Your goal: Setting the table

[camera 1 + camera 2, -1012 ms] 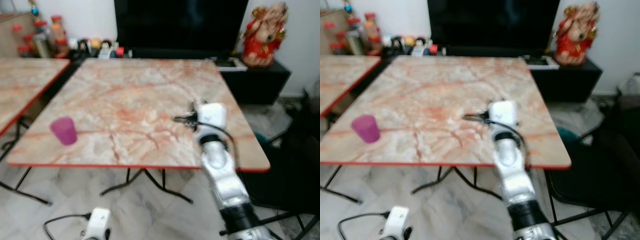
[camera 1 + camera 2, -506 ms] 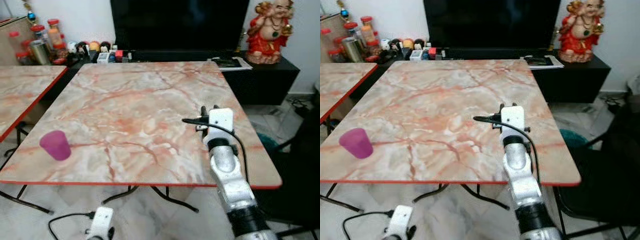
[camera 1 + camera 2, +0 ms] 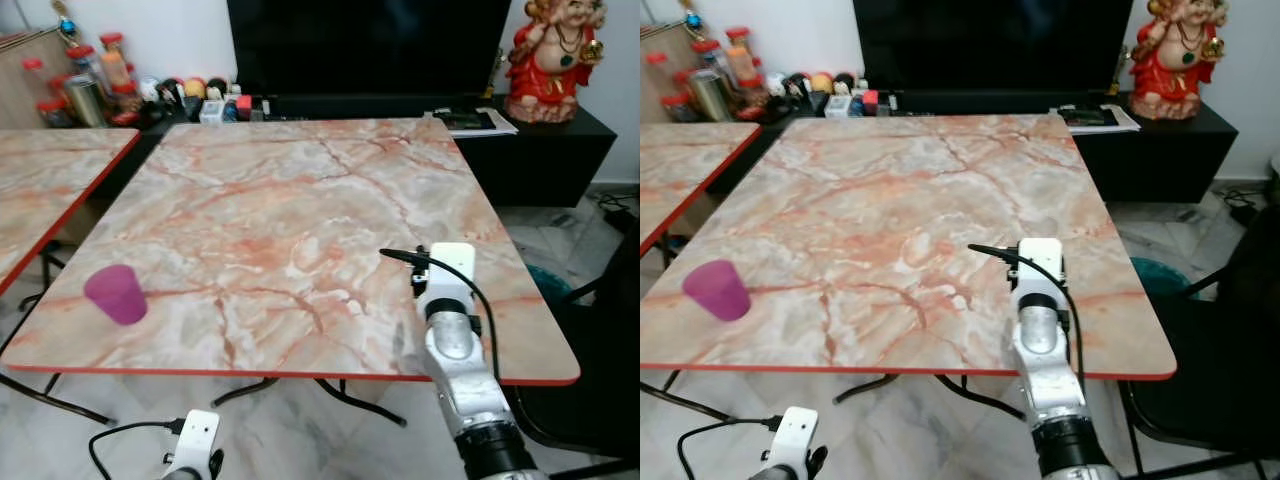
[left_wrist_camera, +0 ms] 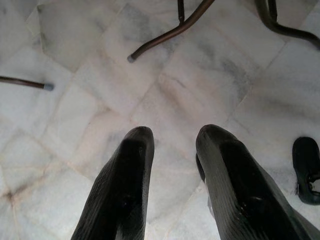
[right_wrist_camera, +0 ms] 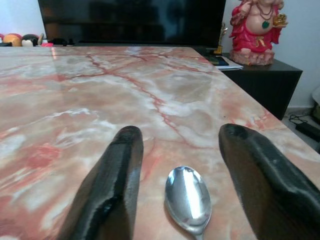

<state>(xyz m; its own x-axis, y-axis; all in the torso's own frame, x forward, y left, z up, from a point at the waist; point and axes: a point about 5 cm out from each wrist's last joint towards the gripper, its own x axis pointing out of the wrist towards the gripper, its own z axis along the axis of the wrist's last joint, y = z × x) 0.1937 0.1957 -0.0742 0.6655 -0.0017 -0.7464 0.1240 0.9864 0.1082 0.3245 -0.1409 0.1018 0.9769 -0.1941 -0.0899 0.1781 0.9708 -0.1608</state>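
Observation:
A purple cup (image 3: 116,293) stands upright near the front left edge of the marble table (image 3: 260,180). My right arm (image 3: 450,330) reaches over the table's front right part. In the right wrist view, my right gripper (image 5: 180,132) is open above the tabletop. A silver spoon (image 5: 187,197) lies flat below, seen between its two black fingers (image 5: 117,175), bowl pointing away from the wrist, and touches neither finger. My left gripper (image 4: 172,132) hangs open and empty low over the tiled floor, below the table's front edge.
A second marble table (image 3: 40,170) stands to the left across a narrow gap. Behind are a large dark TV (image 3: 365,45), jars and bottles (image 3: 90,80) and a red statue (image 3: 555,55) on a black cabinet. A dark chair (image 3: 610,330) is at the right. Table legs (image 4: 165,35) cross the floor.
The camera has moved and the picture has sharpened, so the whole scene has shifted. The right arm stays over the same front right part of the table. The cup has not moved.

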